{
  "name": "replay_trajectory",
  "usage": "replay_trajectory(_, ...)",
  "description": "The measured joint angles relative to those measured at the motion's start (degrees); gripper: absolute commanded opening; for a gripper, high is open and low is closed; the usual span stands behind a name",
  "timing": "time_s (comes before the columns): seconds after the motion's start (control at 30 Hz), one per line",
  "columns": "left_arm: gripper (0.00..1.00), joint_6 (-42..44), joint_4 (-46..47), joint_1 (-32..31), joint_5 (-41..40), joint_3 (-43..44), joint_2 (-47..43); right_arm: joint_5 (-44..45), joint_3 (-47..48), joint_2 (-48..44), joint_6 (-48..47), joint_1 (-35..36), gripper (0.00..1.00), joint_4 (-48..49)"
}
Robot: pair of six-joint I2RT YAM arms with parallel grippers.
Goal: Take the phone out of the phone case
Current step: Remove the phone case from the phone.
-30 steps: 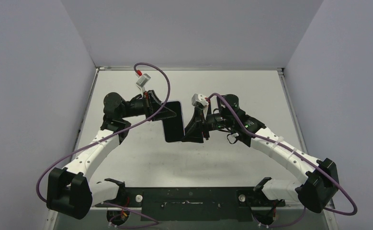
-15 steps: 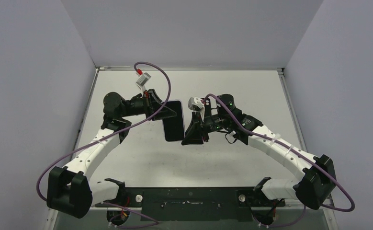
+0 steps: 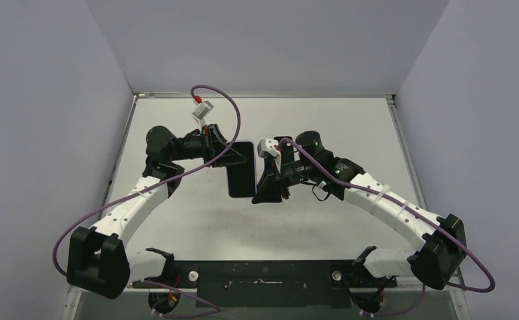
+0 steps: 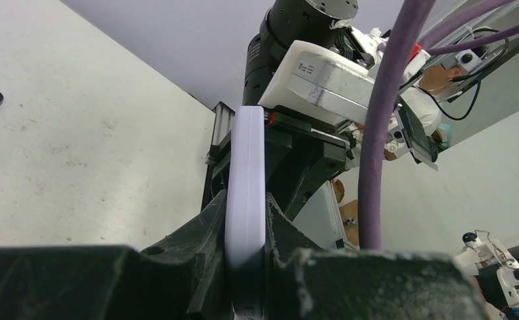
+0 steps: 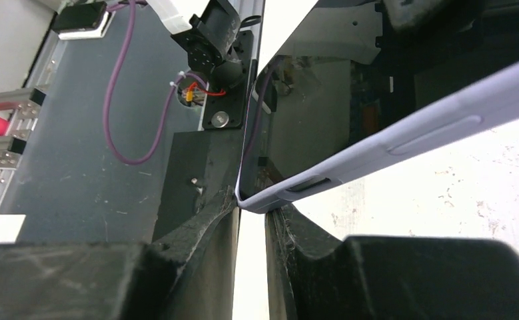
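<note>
Phone (image 3: 241, 172) in lavender phone case (image 5: 376, 157) is hanging above the table (image 3: 350, 127), between both arms. Left gripper (image 4: 245, 263) is clamping the case edge. Right gripper (image 5: 250, 212) is sitting nearly closed at a case corner; it's biting. Suggest right peeling only the lip, slowly, with left bracing firm and no twisting.

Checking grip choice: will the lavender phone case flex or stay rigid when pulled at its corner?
Probably flexes slightly: the phone case looks matte and soft-moulded, with raised buttons. Likely grippy, not slippery. With the phone inside, its edge looks straight in the left gripper.
</note>
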Motion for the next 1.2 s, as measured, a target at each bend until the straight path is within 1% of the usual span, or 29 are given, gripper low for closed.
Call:
replay_trajectory(0.23, 0.0, -0.52, 0.61, -0.22, 1.42, 0.07, 0.2, 4.42, 2.54, 0.0, -6.95, 1.75, 0.0, -5.95)
replay_trajectory(0.53, 0.0, -1.46, 4.98, -0.28, 1.4, 0.07, 0.17, 9.64, 6.12, 0.2, -14.23, 2.84, 0.0, -12.04)
replay_trajectory(0.73, 0.0, -1.75, 5.4, -0.28, 1.38, 0.07, 0.0, 12.46, 6.25, 0.2, -15.96, 2.95, 0.0, -12.94)
replay_trajectory(0.8, 0.0, -2.62, 3.61, -0.94, 2.43, 0.07, -0.74, 15.91, 6.23, 0.44, -16.57, 2.56, 0.0, -10.86)
replay_trajectory(0.87, 0.0, -1.01, -0.2, -2.12, 2.67, 0.09, -2.05, 17.51, 6.23, 0.74, -15.93, 2.03, 0.07, -9.64)
replay_trajectory(0.93, 0.0, 2.69, -5.38, -2.47, 2.16, 0.37, -3.45, 18.1, 6.23, 0.87, -14.93, 1.51, 0.15, -8.81)
replay_trajectory(0.97, 0.0, 5.79, -9.6, -2.49, 1.05, 0.92, -4.26, 18.03, 6.21, 0.87, -14.32, 1.42, 0.19, -8.44)
replay_trajectory(1.03, 0.0, 10.32, -15.19, -2.47, -1.07, 1.88, -5.14, 17.49, 5.95, 0.76, -13.25, 1.42, 0.29, -7.74)
replay_trajectory(1.1, 0.0, 14.36, -19.67, -2.47, -3.58, 2.47, -5.84, 16.72, 4.83, 0.31, -11.85, 1.42, 0.39, -7.23)
replay_trajectory(1.2, 0.0, 18.25, -24.3, -2.47, -6.62, 2.62, -6.56, 15.74, 2.43, -0.85, -10.21, 1.4, 0.5, -7.23)
